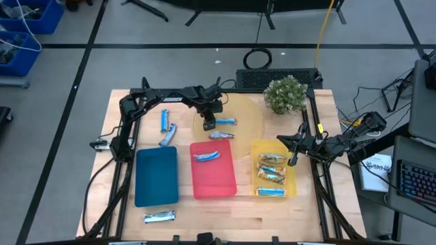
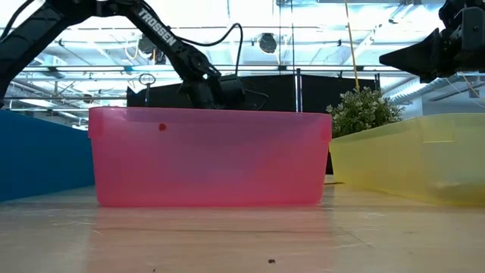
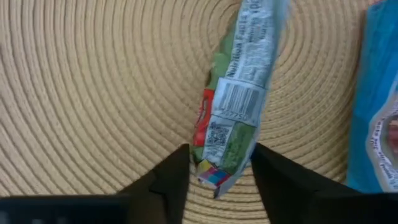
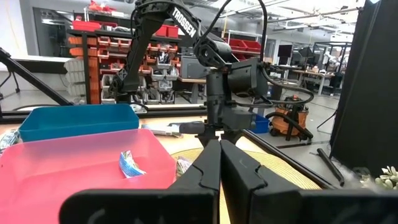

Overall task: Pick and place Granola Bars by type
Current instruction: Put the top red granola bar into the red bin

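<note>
my left hand (image 3: pixel 214 171) straddles a granola bar (image 3: pixel 236 106) on the woven mat (image 3: pixel 93 93), fingers spread to pinch it. my right hand (image 4: pixel 219 163), pressed together, waits beside the yellow tray (image 1: pixel 291 178).

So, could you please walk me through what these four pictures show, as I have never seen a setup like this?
Gladly. Two dark robot arms work at a wooden table. One picture looks straight down on it, one looks level across the tabletop, and the other two come from cameras on the arms' wrists.

On the table lie a blue tray, a red tray with one wrapped granola bar, and a yellow tray with four. More bars lie loose, some on a round woven mat, beside a small potted plant.

The left end effector is down over the mat, and its fingers straddle the end of a green-and-white bar; I cannot tell whether they grip it yet. The right end effector waits, shut and holding nothing, by the yellow tray.
</note>
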